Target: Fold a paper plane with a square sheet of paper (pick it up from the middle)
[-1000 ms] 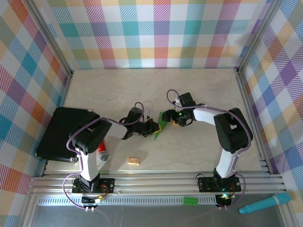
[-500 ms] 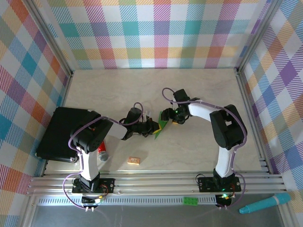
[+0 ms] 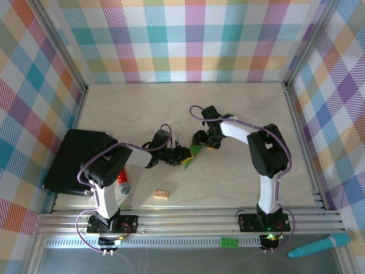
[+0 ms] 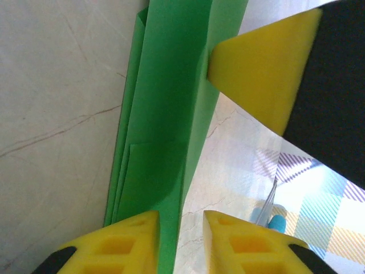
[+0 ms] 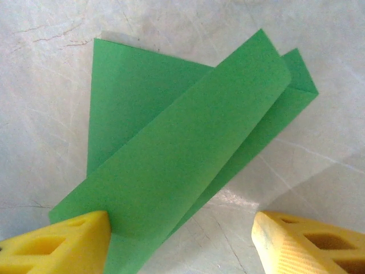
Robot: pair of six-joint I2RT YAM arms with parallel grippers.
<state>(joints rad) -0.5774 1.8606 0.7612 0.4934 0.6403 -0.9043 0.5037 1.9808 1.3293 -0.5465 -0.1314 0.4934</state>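
Near the middle of the desk (image 3: 239,114), the square sheet of paper (image 5: 188,154) sat folded into a narrow pointed dart; I judged the wing folds were already under way. My left hand (image 4: 181,240) straddled its edge, pads slightly apart, not clamping. My right hand (image 5: 179,240) stood wide open, one pad against the paper. Whether the black case (image 3: 74,160) at the left held anything, I could not tell.

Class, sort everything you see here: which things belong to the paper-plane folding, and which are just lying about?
Part of the job:
- folded green paper
- left gripper
- right gripper

Just lying about:
- black pad
- small wooden block
- red object
- green brick on the front rail
- teal pen
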